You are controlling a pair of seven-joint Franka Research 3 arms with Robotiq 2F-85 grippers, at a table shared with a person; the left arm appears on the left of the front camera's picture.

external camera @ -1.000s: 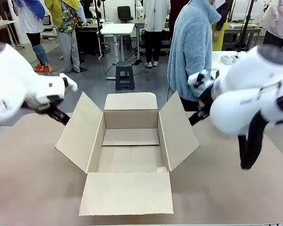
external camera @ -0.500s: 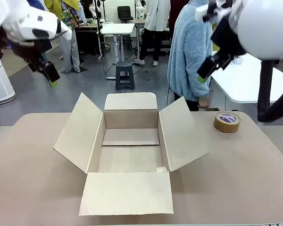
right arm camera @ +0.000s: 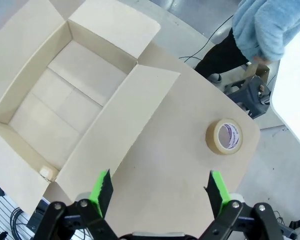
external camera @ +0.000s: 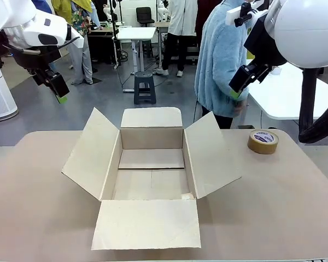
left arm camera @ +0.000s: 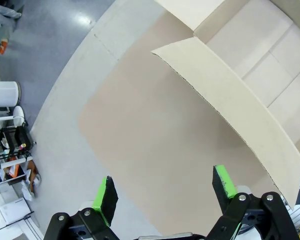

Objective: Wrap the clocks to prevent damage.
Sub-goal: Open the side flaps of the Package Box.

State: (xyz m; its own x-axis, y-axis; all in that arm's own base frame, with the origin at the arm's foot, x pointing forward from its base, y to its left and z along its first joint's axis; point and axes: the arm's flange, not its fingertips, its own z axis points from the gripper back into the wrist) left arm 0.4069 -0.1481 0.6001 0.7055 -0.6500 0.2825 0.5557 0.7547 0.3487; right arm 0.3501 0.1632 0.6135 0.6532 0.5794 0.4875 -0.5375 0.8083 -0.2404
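Observation:
The clocks are out of view. An open cardboard box (external camera: 147,225) sits mid-table with all flaps spread; its floor (right arm camera: 75,100) is bare apart from a small scrap in one corner. My left gripper (external camera: 58,90) hangs high above the table's far left corner, open with nothing between its green pads (left arm camera: 106,192); the box's left flap (left arm camera: 230,110) lies below it. My right gripper (external camera: 238,83) is raised over the far right side, also open and holding nothing (right arm camera: 159,182).
A roll of brown tape (external camera: 263,141) lies flat on the table right of the box (right arm camera: 224,136). A person in a light blue fleece (external camera: 221,54) stands at the far edge. A white table (external camera: 284,93) stands behind on the right.
Over the last second both arms rose from lower over the table to high above the far corners, uncovering the tape roll. In the last half second they barely moved.

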